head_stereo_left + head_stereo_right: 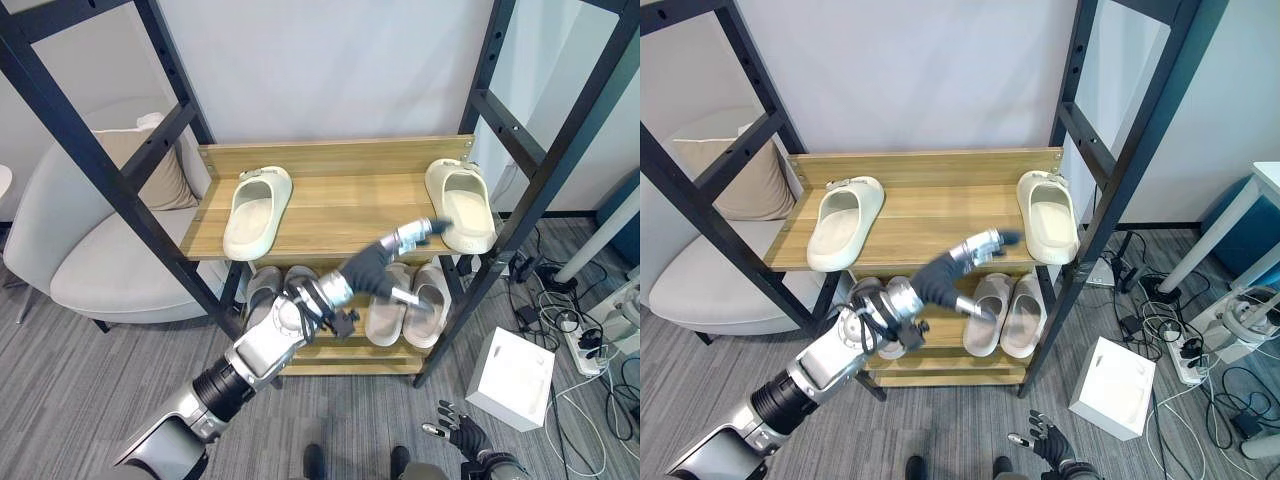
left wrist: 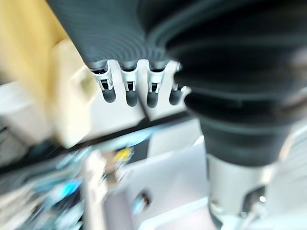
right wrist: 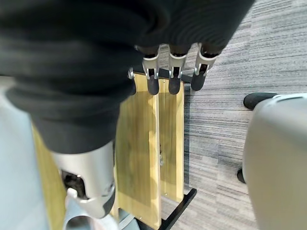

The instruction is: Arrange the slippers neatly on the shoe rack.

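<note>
A wooden shoe rack (image 1: pixel 340 215) with a black metal frame (image 1: pixel 95 160) stands against a white wall; on its upper shelf two cream slippers lie well apart, the left slipper (image 1: pixel 257 210) near the shelf's left end with its heel toward the near edge, the right slipper (image 1: pixel 461 203) at the right end, its heel end reaching the near edge; on the lower shelf one pair of beige slippers (image 1: pixel 408 303) sits side by side toward the right, and a grey pair (image 1: pixel 270 290) sits to their left, partly hidden behind the arm; the left hand (image 1: pixel 400 250) reaches up from the lower left over the near edge of the upper shelf, its fingers straight and spread apart, holding nothing, the dark tips just beside the heel of the right slipper, though whether they touch it cannot be told; the right hand (image 1: pixel 462 435) hangs low at the near right, above the grey carpet (image 1: pixel 80 390), its fingers loosely extended and empty; a light grey armchair (image 1: pixel 70 240) with a beige cushion (image 1: pixel 150 165) stands left of the rack; a white box (image 1: pixel 512 378) lies on the floor to the right, near a power strip (image 1: pixel 585 345).
</note>
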Robot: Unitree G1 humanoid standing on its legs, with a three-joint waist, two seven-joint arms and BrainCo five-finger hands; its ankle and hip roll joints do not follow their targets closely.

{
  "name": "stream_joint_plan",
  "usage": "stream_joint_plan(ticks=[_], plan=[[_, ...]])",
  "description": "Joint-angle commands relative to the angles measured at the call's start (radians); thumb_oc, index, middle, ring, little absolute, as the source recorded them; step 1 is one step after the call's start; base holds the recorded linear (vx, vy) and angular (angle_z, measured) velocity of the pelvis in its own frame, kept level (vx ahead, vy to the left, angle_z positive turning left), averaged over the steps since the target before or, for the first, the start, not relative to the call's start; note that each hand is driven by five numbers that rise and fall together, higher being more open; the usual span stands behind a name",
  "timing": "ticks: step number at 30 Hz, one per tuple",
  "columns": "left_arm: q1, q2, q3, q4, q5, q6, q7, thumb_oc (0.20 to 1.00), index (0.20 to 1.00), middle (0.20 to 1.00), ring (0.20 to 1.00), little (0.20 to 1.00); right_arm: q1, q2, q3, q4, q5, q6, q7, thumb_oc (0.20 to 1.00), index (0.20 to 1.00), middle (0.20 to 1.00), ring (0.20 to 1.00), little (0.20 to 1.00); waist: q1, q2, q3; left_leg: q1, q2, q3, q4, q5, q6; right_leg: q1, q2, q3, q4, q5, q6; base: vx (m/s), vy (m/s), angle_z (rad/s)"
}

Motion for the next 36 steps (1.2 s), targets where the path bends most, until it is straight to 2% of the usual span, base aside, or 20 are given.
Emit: stream_joint_plan(ticks=[1,2,3,4,5,6,7,10,11,12,14,15,19,20,24,36], plan=[[-0.126,0.010,0.121,0.007,0.028,-0.096,0.142,1.000,1.000,1.000,1.000,1.000,-0.024,0.023,-0.002,-0.076,0.022,-0.020,0.003,1.000,1.000,1.000,1.000,1.000,-0.005,-0.048,0.030,0.072,-0.002,-0.018,-0.008,-0.073,-0.036,0.141,-0.062,-0.040,-0.203,0.130,0.077,0.05,-0.025,0.01],[-0.201,0.056,0.182,0.070,0.199,-0.099,0.259,1.000,1.000,1.000,1.000,1.000,-0.024,0.018,0.006,-0.086,0.018,-0.022,0.011,1.000,1.000,1.000,1.000,1.000,-0.007,-0.043,0.027,0.077,-0.001,-0.017,-0.008,-0.076,-0.039,0.148,-0.062,-0.041,-0.206,0.127,0.076,0.06,-0.014,0.01],[-0.239,0.096,0.208,0.119,0.311,-0.085,0.322,1.000,1.000,1.000,1.000,1.000,-0.026,0.011,0.010,-0.092,0.018,-0.025,0.017,1.000,1.000,1.000,1.000,1.000,-0.008,-0.039,0.022,0.079,-0.001,-0.015,-0.008,-0.076,-0.040,0.148,-0.062,-0.040,-0.207,0.127,0.076,0.07,-0.016,0.05],[-0.259,0.116,0.217,0.147,0.374,-0.076,0.356,1.000,1.000,1.000,1.000,1.000,-0.028,0.008,0.011,-0.095,0.018,-0.027,0.019,1.000,1.000,1.000,1.000,1.000,-0.010,-0.038,0.023,0.081,-0.001,-0.015,-0.008,-0.077,-0.041,0.149,-0.061,-0.040,-0.207,0.126,0.077,0.03,-0.005,0.05],[-0.261,0.116,0.216,0.148,0.376,-0.076,0.358,1.000,1.000,1.000,1.000,1.000,-0.028,0.008,0.011,-0.095,0.018,-0.027,0.019,1.000,1.000,1.000,1.000,1.000,-0.011,-0.038,0.024,0.082,0.000,-0.015,-0.008,-0.078,-0.041,0.150,-0.061,-0.040,-0.207,0.125,0.077,0.04,0.002,0.05],[-0.317,0.196,0.229,0.241,0.518,-0.042,0.406,1.000,1.000,1.000,1.000,1.000,-0.029,-0.005,0.016,-0.103,0.022,-0.035,0.027,1.000,1.000,1.000,1.000,1.000,-0.015,-0.031,0.016,0.086,0.001,-0.010,-0.008,-0.080,-0.041,0.152,-0.061,-0.039,-0.208,0.125,0.078,0.05,0.005,0.02],[-0.338,0.231,0.227,0.283,0.562,-0.030,0.430,1.000,1.000,1.000,1.000,1.000,-0.027,-0.011,0.017,-0.108,0.025,-0.036,0.029,1.000,1.000,1.000,1.000,1.000,-0.018,-0.029,0.015,0.088,0.001,-0.007,-0.008,-0.080,-0.042,0.152,-0.061,-0.038,-0.207,0.124,0.079,0.07,0.012,-0.01],[-0.429,0.359,0.174,0.448,0.712,0.027,0.510,1.000,1.000,1.000,1.000,1.000,-0.017,-0.034,0.025,-0.131,0.045,-0.044,0.041,1.000,1.000,1.000,1.000,1.000,-0.028,-0.021,0.008,0.096,0.002,0.000,-0.008,-0.083,-0.044,0.152,-0.059,-0.033,-0.205,0.123,0.082,0.05,0.009,-0.01],[-0.434,0.358,0.170,0.453,0.713,0.025,0.514,1.000,1.000,1.000,1.000,1.000,-0.018,-0.032,0.025,-0.131,0.045,-0.043,0.041,1.000,1.000,1.000,1.000,1.000,-0.027,-0.022,0.009,0.096,0.002,0.000,-0.008,-0.083,-0.044,0.153,-0.059,-0.033,-0.205,0.123,0.082,0.03,0.007,-0.03],[-0.482,0.421,0.130,0.544,0.791,0.067,0.544,1.000,1.000,1.000,1.000,1.000,-0.008,-0.049,0.028,-0.148,0.057,-0.050,0.045,1.000,1.000,1.000,1.000,1.000,-0.031,-0.019,0.007,0.096,0.003,0.003,-0.008,-0.083,-0.045,0.153,-0.059,-0.033,-0.206,0.122,0.084,0.02,0.006,-0.05],[-0.510,0.443,0.104,0.583,0.824,0.081,0.557,1.000,1.000,1.000,1.000,1.000,-0.006,-0.055,0.029,-0.156,0.063,-0.051,0.046,1.000,1.000,1.000,1.000,1.000,-0.032,-0.020,0.007,0.097,0.003,0.004,-0.008,-0.084,-0.046,0.153,-0.059,-0.032,-0.207,0.122,0.086,0.02,0.003,-0.05],[-0.555,0.493,0.052,0.668,0.884,0.116,0.573,1.000,1.000,1.000,1.000,1.000,0.003,-0.068,0.033,-0.164,0.070,-0.056,0.050,1.000,1.000,1.000,1.000,1.000,-0.037,-0.016,0.005,0.098,0.005,0.008,-0.008,-0.085,-0.047,0.152,-0.058,-0.030,-0.209,0.123,0.088,0.02,0.002,-0.04],[-0.618,0.535,-0.029,0.795,0.949,0.155,0.596,1.000,1.000,1.000,1.000,1.000,0.014,-0.084,0.037,-0.172,0.083,-0.064,0.049,1.000,1.000,1.000,1.000,1.000,-0.041,-0.019,0.003,0.098,0.006,0.013,-0.008,-0.087,-0.048,0.150,-0.057,-0.027,-0.213,0.125,0.091,0.01,0.000,-0.02],[-0.654,0.553,-0.074,0.884,0.964,0.172,0.601,1.000,1.000,1.000,1.000,1.000,0.018,-0.089,0.038,-0.174,0.092,-0.069,0.049,1.000,1.000,1.000,1.000,1.000,-0.044,-0.019,0.002,0.097,0.008,0.019,-0.008,-0.086,-0.049,0.147,-0.056,-0.025,-0.214,0.127,0.093,0.00,0.000,0.00],[-0.682,0.569,-0.123,0.969,0.968,0.173,0.584,1.000,1.000,1.000,1.000,1.000,0.027,-0.098,0.038,-0.174,0.097,-0.072,0.042,1.000,1.000,1.000,1.000,1.000,-0.048,-0.022,0.004,0.094,0.010,0.026,-0.008,-0.086,-0.050,0.140,-0.056,-0.021,-0.218,0.133,0.097,0.00,-0.002,-0.03],[-0.525,0.533,-0.024,0.888,0.951,0.158,0.573,1.000,1.000,1.000,1.000,1.000,0.014,-0.063,0.050,-0.136,0.067,-0.072,0.018,1.000,1.000,1.000,1.000,1.000,-0.033,-0.037,0.009,0.098,0.011,0.027,-0.008,-0.093,-0.049,0.148,-0.054,-0.023,-0.225,0.131,0.096,0.00,0.000,0.00]])
